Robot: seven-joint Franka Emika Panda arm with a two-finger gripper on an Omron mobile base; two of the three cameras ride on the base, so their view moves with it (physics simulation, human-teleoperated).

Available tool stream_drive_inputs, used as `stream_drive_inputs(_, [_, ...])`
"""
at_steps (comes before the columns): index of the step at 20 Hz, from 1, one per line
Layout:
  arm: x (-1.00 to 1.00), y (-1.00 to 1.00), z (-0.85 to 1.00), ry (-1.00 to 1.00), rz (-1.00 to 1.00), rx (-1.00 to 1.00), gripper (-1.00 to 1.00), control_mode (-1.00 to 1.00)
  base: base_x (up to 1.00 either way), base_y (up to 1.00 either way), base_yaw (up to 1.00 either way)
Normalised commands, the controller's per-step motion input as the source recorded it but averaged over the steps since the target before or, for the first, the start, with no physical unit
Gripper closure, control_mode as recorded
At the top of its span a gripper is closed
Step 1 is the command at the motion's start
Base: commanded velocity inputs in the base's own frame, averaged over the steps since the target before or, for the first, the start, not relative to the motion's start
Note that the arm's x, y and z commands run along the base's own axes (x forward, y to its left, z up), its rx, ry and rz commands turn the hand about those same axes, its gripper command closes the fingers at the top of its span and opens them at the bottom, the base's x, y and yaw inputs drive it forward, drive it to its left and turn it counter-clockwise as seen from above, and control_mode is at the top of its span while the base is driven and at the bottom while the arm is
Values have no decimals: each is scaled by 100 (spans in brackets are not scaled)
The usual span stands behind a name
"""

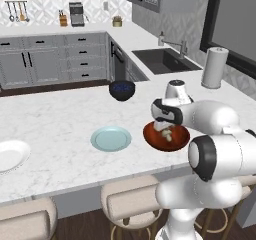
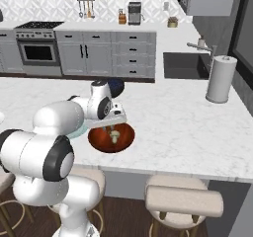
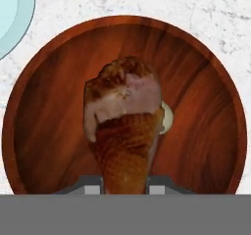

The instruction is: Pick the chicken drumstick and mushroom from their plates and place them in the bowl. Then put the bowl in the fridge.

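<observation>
hand view: reddish-brown chicken drumstick (image 3: 125, 126) pinched between the two dark fingers of the gripper (image 3: 125, 182), hanging over the middle of the wide red-brown wooden bowl (image 3: 211, 131).
mushroom: small beige mushroom (image 3: 167, 117) seems already in the bowl, under the drumstick.
release: lower a little, then spread the fingers; a high drop could bounce out.

Mushroom (image 3: 167, 117) mostly hidden behind chicken drumstick (image 3: 125, 131). Gripper (image 3: 125, 182) fingertips visible on either side of it. Light blue plate (image 3: 12, 13) cut by frame edge.
</observation>
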Motion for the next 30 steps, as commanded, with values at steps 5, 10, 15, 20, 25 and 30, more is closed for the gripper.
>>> stream_drive_inputs(5, [33, 17, -15, -6, -3, -1, 100, -100, 0, 0, 0])
stream_drive_inputs(10, [26, 14, -30, -3, -2, 0, 100, -100, 0, 0, 0])
stream_drive_inputs(15, [6, 5, -24, 0, 0, 0, -100, -100, 0, 0, 0])
stream_drive_inputs(20, [0, 0, -3, 0, 0, 0, -100, -100, 0, 0, 0])
stream_drive_inputs(25, [0, 0, 37, 0, 0, 0, -100, -100, 0, 0, 0])
stream_drive_inputs(30, [-26, -31, 74, 0, -11, 9, -100, -100, 0, 0, 0])
